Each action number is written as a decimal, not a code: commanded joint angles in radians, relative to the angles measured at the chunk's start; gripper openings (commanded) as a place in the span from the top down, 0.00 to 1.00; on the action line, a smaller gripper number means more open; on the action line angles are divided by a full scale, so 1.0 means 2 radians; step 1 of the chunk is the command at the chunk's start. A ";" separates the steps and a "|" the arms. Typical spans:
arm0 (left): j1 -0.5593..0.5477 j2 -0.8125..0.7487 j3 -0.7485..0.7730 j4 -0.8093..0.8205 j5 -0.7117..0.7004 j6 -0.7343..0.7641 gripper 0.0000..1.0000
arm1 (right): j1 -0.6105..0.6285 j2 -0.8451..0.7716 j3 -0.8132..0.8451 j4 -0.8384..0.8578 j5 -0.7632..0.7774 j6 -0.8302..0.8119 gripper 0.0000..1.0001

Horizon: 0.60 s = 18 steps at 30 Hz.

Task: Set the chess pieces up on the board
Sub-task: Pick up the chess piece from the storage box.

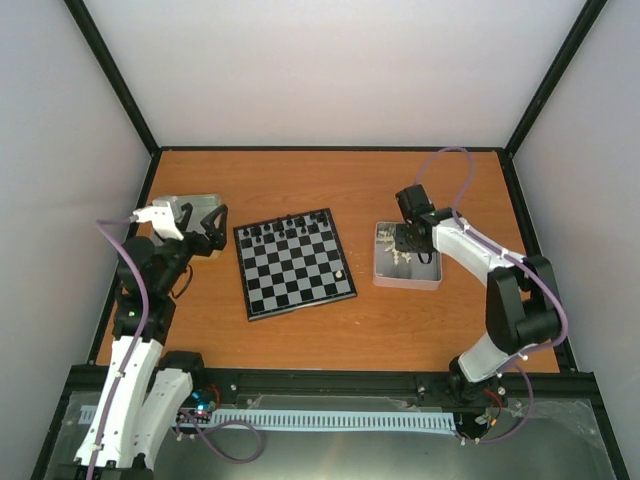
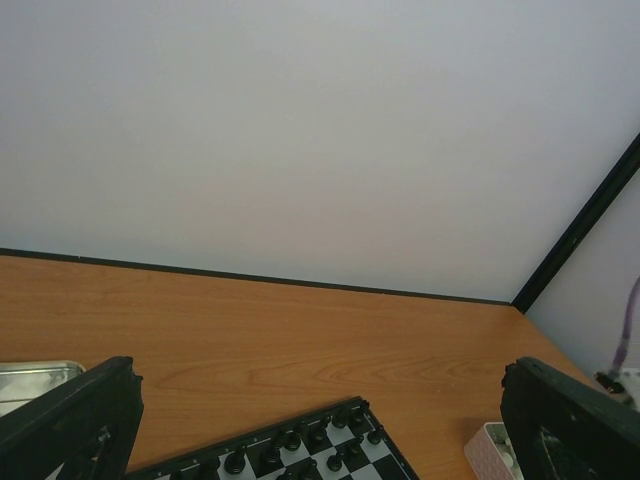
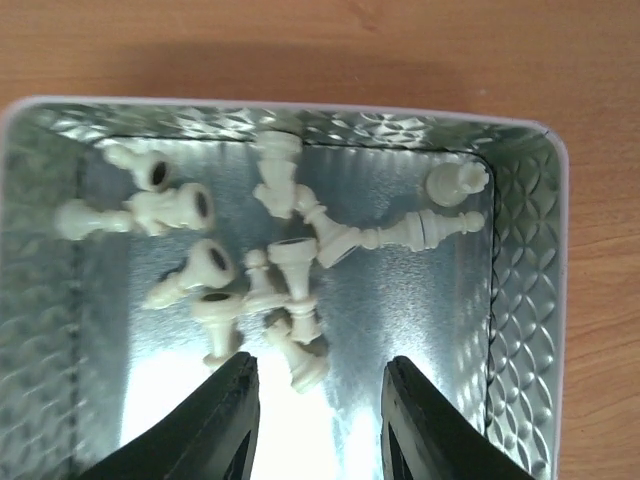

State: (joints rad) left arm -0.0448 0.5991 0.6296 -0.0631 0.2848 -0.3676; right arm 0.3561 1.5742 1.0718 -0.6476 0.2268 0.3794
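Observation:
The board lies mid-table, with tiny black figures along its far rows and one cream chess piece near its right edge. Several cream chess pieces lie tumbled on their sides in a silver tray. My right gripper hangs over that tray, open, with nothing between its fingers. The closest piece lies just ahead of the fingertips. From above, the right gripper sits over the tray. My left gripper stands wide open and empty, left of the board.
A second silver tray sits at the far left, behind the left gripper. Black-framed white walls close in the wooden table on three sides. The right tray's corner shows at the left wrist view's lower right.

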 commanded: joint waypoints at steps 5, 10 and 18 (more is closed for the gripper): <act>0.005 -0.002 0.017 0.008 0.005 0.010 0.00 | -0.019 0.065 -0.001 0.016 -0.051 -0.076 0.63; 0.005 -0.001 0.016 0.009 0.003 0.010 0.00 | -0.019 0.081 0.007 0.012 -0.053 -0.083 0.61; 0.005 0.001 0.015 0.009 0.003 0.010 0.00 | -0.020 0.121 0.022 0.014 -0.039 -0.081 0.70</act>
State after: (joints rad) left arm -0.0437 0.6003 0.6296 -0.0624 0.2848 -0.3676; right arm 0.3210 1.7935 1.0889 -0.6308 0.1375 0.2249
